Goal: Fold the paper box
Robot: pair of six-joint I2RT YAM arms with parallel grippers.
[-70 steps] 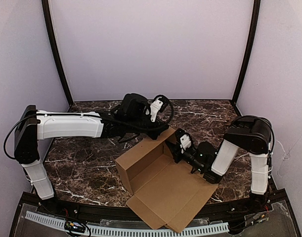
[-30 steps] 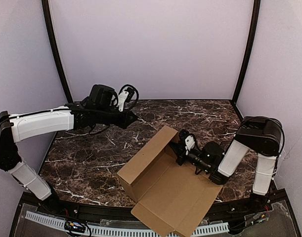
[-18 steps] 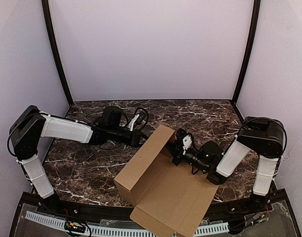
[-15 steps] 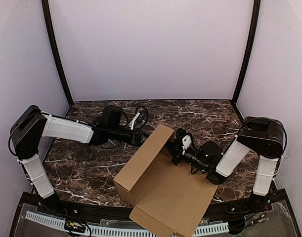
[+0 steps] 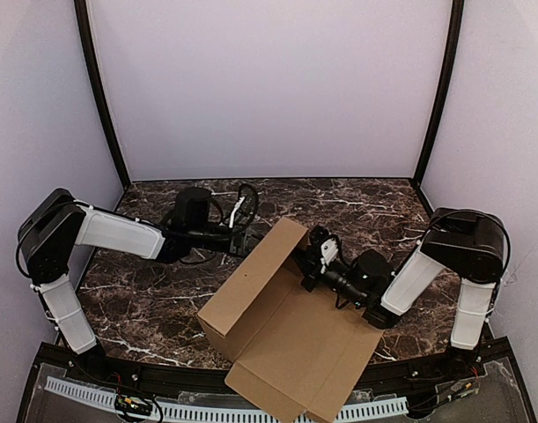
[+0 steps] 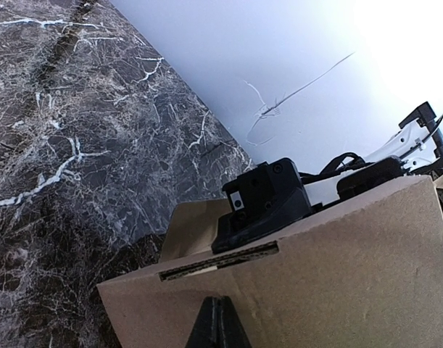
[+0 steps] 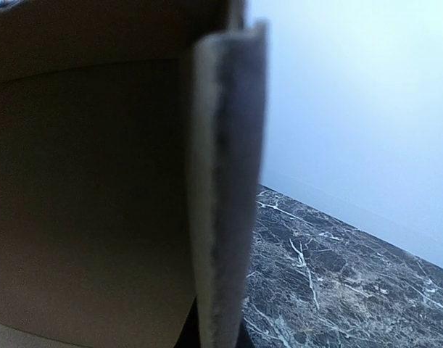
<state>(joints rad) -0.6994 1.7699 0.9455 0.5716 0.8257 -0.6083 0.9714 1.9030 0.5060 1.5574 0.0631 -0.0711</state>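
The paper box (image 5: 295, 344) is brown cardboard, half folded, lying open near the table's front middle with one long wall raised along its far-left side. My left gripper (image 5: 248, 240) is shut, and its tips (image 6: 217, 322) press against the outer face of that wall (image 6: 337, 275), just below a narrow slot (image 6: 217, 262). My right gripper (image 5: 305, 266) is inside the box at the wall's far end. It is shut on a cardboard flap seen edge-on (image 7: 225, 181), with the dark fingers only just showing at the bottom of the right wrist view.
The dark marble table (image 5: 145, 291) is enclosed by lilac walls with black corner posts (image 5: 101, 106). A white perforated strip (image 5: 189, 407) runs along the front rail. The box's near flap overhangs the table's front edge.
My left arm has shifted a little and turned until its shut tips reached the box's raised wall. The box has slid slightly left. My right gripper has closed on the flap.
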